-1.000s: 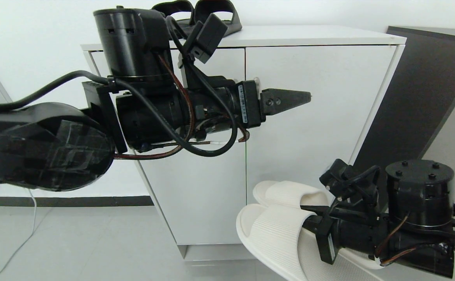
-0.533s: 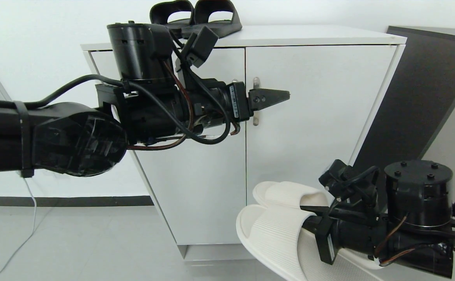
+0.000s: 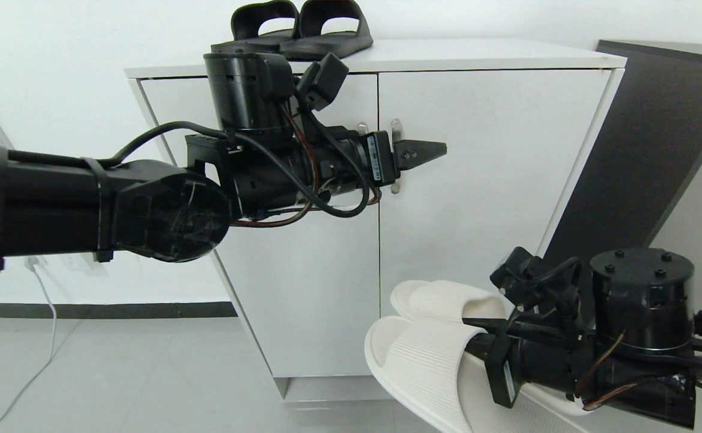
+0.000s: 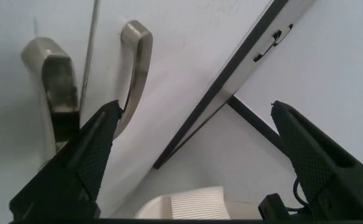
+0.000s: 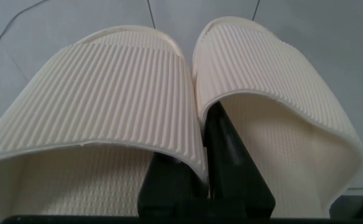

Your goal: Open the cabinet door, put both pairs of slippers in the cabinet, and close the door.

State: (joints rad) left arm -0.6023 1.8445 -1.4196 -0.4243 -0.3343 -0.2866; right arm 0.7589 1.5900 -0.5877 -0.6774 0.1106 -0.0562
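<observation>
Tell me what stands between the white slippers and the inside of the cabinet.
The right door is shut and stands before the white slippers held by the right hand. The open left hand is near its handle, not closed on it.

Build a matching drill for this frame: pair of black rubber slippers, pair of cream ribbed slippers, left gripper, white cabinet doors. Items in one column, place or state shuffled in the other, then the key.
Column 1
1. pair of black rubber slippers
2. pair of cream ribbed slippers
3. left gripper
4. white cabinet doors

Column 2
A. both closed
B. lying on the cabinet top
C. open, level with the metal door handles
D. clamped in the right gripper, low in front of the cabinet

Pairs: 1-B, 2-D, 3-C, 4-A
</observation>
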